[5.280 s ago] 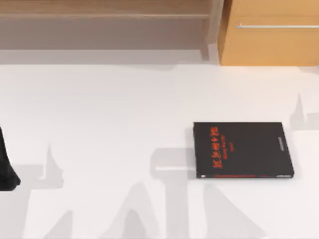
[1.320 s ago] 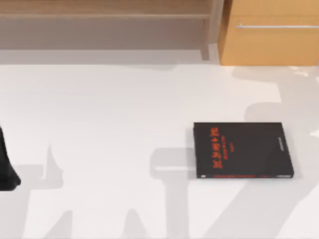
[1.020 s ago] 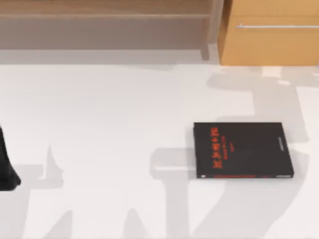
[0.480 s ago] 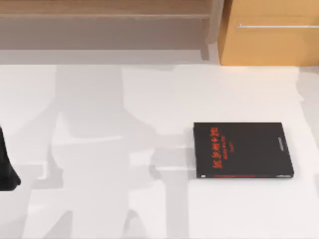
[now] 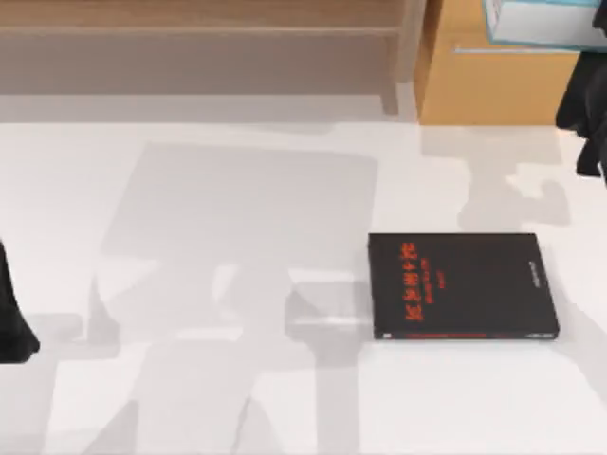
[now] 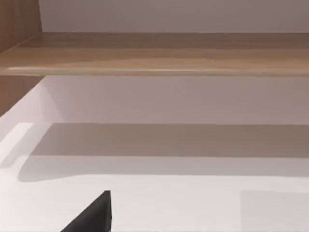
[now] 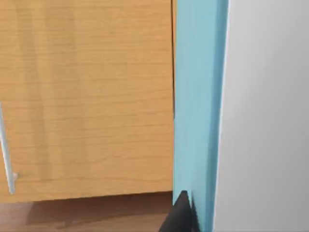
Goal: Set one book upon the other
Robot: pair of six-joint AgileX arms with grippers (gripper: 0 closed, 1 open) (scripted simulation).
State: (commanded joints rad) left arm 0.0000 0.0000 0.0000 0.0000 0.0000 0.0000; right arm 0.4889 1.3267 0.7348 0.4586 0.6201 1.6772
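Observation:
The thin black book point(image 5: 463, 286) with red lettering lies flat on the white table, right of centre. The thick teal-blue book point(image 5: 542, 21) hangs in the air at the far right corner, above the cabinet front, with its white page edges showing. My right gripper point(image 5: 582, 59) is shut on it, and the dark arm runs down the right edge. In the right wrist view the teal cover point(image 7: 198, 96) and white pages point(image 7: 265, 116) stand close up, with one black fingertip point(image 7: 181, 215) against the cover. My left arm point(image 5: 11, 318) stays parked at the left edge.
A low wooden shelf point(image 5: 199, 33) runs along the back of the table. An orange-wood cabinet point(image 5: 493, 85) with a metal handle point(image 7: 6, 154) stands at the back right. Bare white tabletop point(image 5: 209, 284) spreads left of the black book.
The right arm and the teal book have come into the top view at the far right corner. Shadows on the table shifted. The black book and left arm have not moved.

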